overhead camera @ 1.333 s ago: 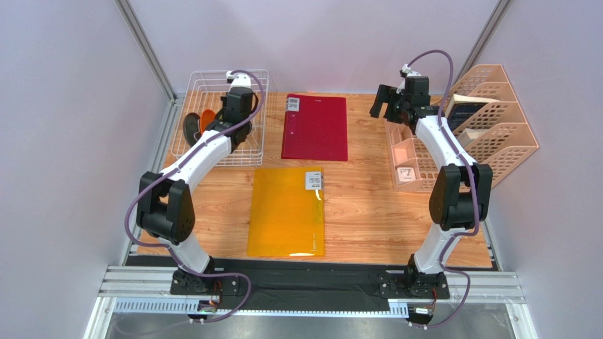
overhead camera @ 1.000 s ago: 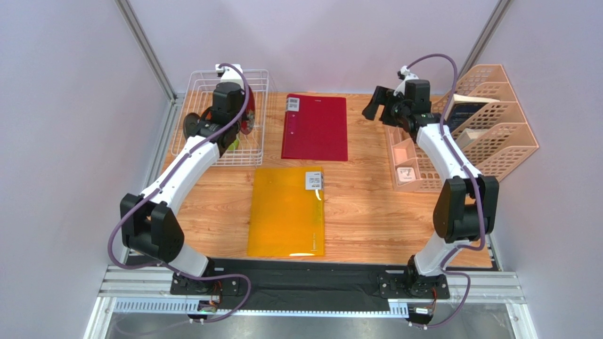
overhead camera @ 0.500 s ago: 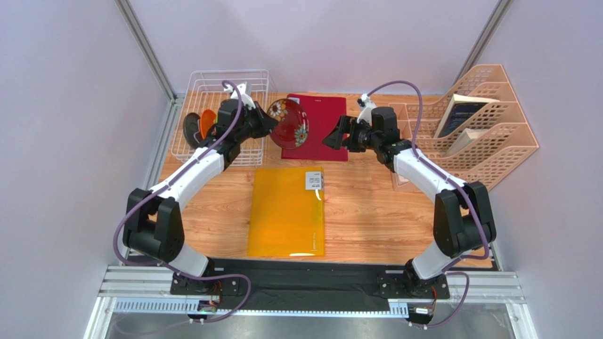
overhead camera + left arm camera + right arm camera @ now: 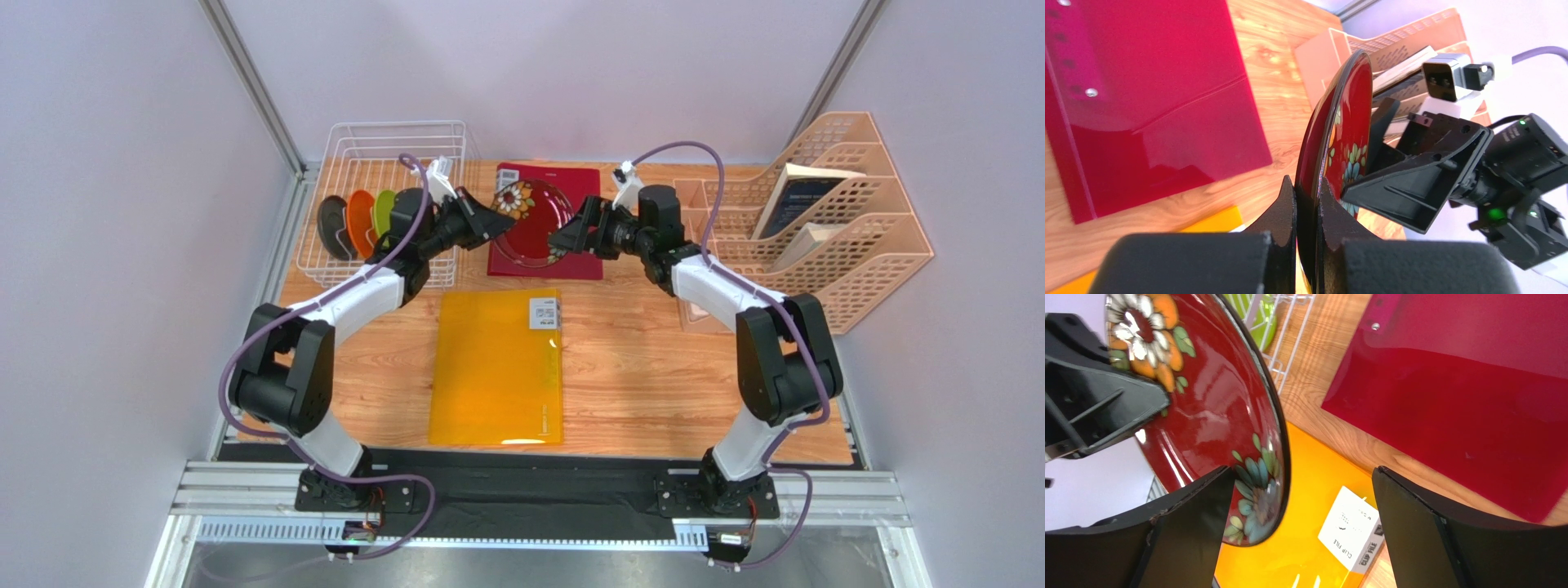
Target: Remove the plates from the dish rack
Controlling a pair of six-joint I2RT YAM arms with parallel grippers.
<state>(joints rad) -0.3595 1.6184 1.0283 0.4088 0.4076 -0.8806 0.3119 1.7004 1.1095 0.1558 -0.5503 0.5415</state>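
Mid-handover: left hand (image 4: pixel 1306 193) clamped on red floral plate (image 4: pixel 534 227), right hand (image 4: pixel 1301 478) spread around rim (not gripping). Next: right closes.

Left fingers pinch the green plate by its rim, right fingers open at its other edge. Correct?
No: the left fingers pinch the red plate, clear in the left wrist view; the green plate stands in the rack. The rest holds.

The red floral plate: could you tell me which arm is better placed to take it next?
Right: the right end effector, open, straddles the free rim of the plate; the left end effector is shut on its opposite edge.
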